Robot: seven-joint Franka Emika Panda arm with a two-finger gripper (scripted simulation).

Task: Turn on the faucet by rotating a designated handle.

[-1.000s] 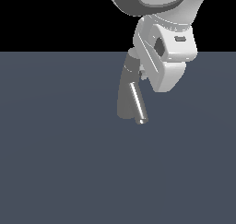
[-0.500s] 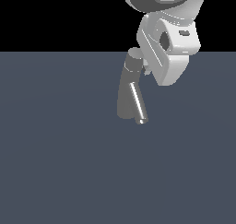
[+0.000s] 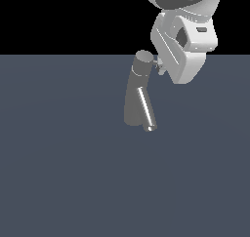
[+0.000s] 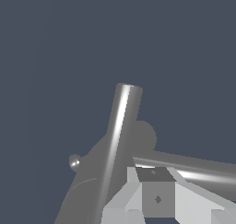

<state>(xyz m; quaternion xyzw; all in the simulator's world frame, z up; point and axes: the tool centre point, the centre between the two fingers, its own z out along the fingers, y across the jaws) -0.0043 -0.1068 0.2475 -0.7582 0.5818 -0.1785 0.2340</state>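
Faucet [image 3: 138, 94] stands on the flat grey floor [image 3: 58, 172], slightly toward the exterior view's right of centre: curved tapering column, cylindrical cap on top, shiny spout [image 3: 146, 109] slanting down toward the camera. All rigid metal, fixed at the base; it should not flex or tip, but the polished surfaces look slick. Handle [image 4: 193, 170] shows best in the wrist view as a straight rod running sideways off the cap; in the exterior view only a short stub is visible at the cap's right side, the rest hidden by the arm. Best contact judged to be out toward the rod's free end, for leverage, pushing sideways rather than pinching. Further right, the gripper [image 3: 160, 65] sits level with the cap, pressed in close beside it, white wrist body angled down from above. One finger [image 4: 156, 193] rests against or just over the rod; whether the jaws are apart or together cannot be told.
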